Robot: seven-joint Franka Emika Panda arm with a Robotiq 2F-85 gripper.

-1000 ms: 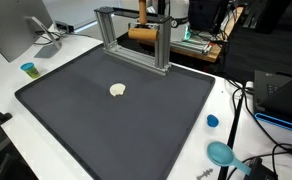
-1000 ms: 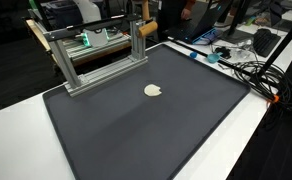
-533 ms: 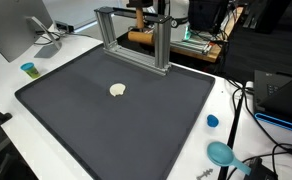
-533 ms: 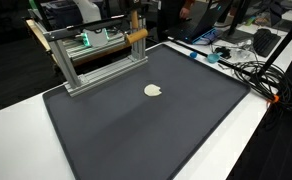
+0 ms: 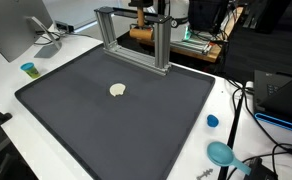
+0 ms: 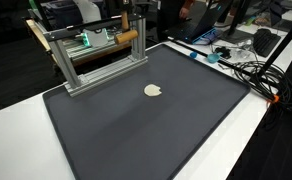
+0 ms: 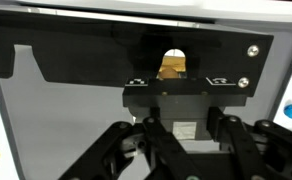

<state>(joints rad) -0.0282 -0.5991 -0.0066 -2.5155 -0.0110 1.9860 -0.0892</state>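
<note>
My gripper (image 5: 142, 14) hangs behind the aluminium frame (image 5: 136, 38) at the far edge of the dark mat (image 5: 116, 120). It is shut on the black block atop the handle of a wooden roller (image 5: 146, 33), held level in the air at about the height of the frame's top bar. In an exterior view the roller (image 6: 129, 35) sticks out beside the frame's post (image 6: 138, 45) under the gripper (image 6: 138, 12). In the wrist view only a bit of wood (image 7: 173, 66) shows above the black block; the fingertips show at its sides. A small cream disc (image 5: 117, 90) lies on the mat, far from the gripper.
A monitor (image 5: 11, 30) and a small cup (image 5: 28, 69) stand by one mat corner. A blue cap (image 5: 213, 121), a teal round thing (image 5: 221, 153) and cables (image 6: 241, 65) lie on the white table beside the mat. Equipment crowds the space behind the frame.
The roller has shifted sideways and a little lower behind the frame. The cream disc has not moved.
</note>
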